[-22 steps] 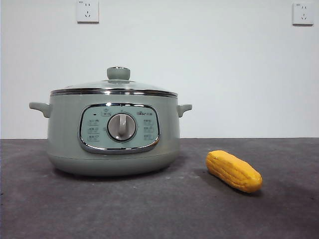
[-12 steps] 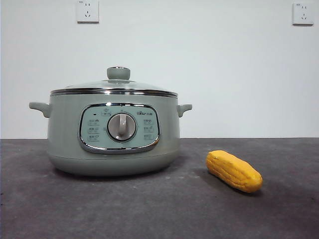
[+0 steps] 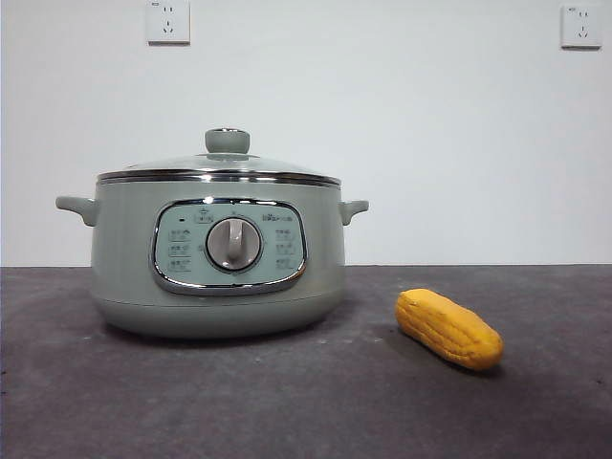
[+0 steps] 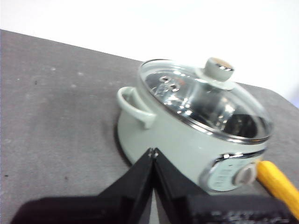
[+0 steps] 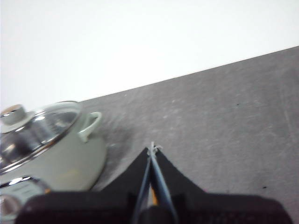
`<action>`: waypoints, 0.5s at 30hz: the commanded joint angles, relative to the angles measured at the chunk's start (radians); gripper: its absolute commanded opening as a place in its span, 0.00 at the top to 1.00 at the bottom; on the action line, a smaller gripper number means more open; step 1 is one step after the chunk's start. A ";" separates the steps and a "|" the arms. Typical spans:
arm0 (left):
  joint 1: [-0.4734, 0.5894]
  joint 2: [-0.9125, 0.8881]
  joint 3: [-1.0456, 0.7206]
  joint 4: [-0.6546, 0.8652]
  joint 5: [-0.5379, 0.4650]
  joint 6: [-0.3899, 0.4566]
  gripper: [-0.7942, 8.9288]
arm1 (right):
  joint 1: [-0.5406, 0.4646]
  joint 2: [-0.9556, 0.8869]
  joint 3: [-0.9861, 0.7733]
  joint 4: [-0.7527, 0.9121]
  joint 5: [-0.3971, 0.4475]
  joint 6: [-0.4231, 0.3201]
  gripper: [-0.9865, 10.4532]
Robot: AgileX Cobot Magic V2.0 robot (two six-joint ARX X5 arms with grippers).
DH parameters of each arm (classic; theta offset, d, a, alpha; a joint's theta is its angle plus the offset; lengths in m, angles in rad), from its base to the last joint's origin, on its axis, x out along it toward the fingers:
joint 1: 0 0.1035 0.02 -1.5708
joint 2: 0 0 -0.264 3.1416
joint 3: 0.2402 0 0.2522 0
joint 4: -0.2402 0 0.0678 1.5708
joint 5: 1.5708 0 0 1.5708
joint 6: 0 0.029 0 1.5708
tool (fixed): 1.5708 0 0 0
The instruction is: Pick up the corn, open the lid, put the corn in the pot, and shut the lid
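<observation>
The pot (image 3: pixel 217 258) stands on the dark desk (image 3: pixel 306 402) with the lid (image 3: pixel 218 167) seated on its rim, sage-green knob on top. The corn (image 3: pixel 448 328) lies on its side on the desk, near the pot on the side of its right handle, apart from it and a little nearer the front camera.

No hand shows in the front view; both hang above the desk, touching nothing. The left hand (image 4: pixel 153 152) has its two black jaws pressed together at the tips, holding nothing. Ahead of it and close by is the pot's near side handle (image 4: pixel 135 106); past that are the glass lid (image 4: pixel 205 103) and its knob. One end of the corn (image 4: pixel 278 185) peeks out beyond the pot's control panel, on the far side of the pot from this hand.

The right hand (image 5: pixel 153 149) also has its jaws together, empty. The pot (image 5: pixel 51 149) sits off to one side of it, with bare desk ahead. A sliver of orange shows between its jaws, low down, too small to identify.

Two wall sockets (image 3: pixel 168 21) sit on the white wall behind.
</observation>
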 commanded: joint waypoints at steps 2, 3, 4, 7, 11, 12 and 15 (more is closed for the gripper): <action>0.003 0.041 0.103 -0.062 0.072 0.005 0.92 | 0.000 0.092 0.152 -0.139 -0.074 -0.042 0.92; 0.003 0.056 0.130 -0.086 0.091 0.014 0.92 | 0.000 0.116 0.192 -0.182 -0.093 -0.064 0.92; 0.003 0.074 0.163 -0.118 0.106 0.024 0.92 | 0.000 0.146 0.239 -0.234 -0.113 -0.092 0.92; 0.003 0.132 0.255 -0.216 0.151 0.080 0.92 | 0.000 0.233 0.376 -0.391 -0.142 -0.178 0.92; 0.001 0.208 0.381 -0.347 0.175 0.159 0.92 | 0.000 0.339 0.550 -0.581 -0.142 -0.272 0.92; -0.002 0.224 0.409 -0.370 0.175 0.174 0.92 | 0.000 0.360 0.585 -0.618 -0.143 -0.286 0.92; -0.016 0.274 0.499 -0.434 0.181 0.201 0.92 | 0.000 0.425 0.689 -0.730 -0.176 -0.321 0.92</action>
